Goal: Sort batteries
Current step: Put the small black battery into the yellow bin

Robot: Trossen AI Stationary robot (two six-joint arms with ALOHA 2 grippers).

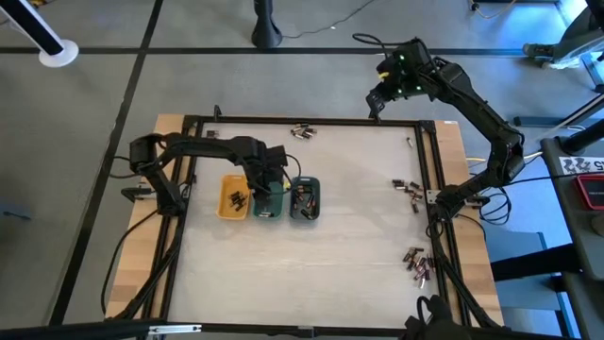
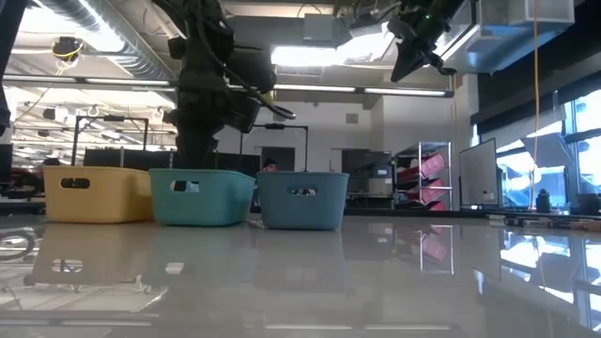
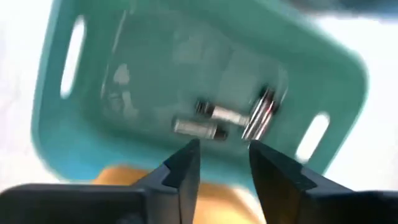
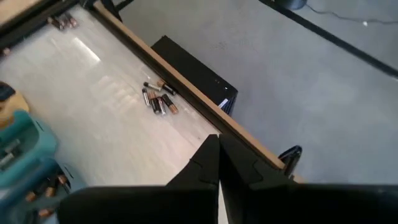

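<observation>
Three batteries (image 3: 214,118) lie in the green tray (image 1: 269,200), left end effector (image 3: 222,163) above, fingers narrowly parted, empty. Right end effector (image 4: 217,163) pinched closed, far right. Small, hard, slick cylinders, likely to roll: grip mid-body.

Overhead, table-level, two wrist views.

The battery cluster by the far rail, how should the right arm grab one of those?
Take an outer one of the batteries by the far rail across its round middle, coming straight down. They lie flat and bunched together, so only the edge ones leave room for fingers. The right gripper, shut, hangs off beyond that rail.
</observation>
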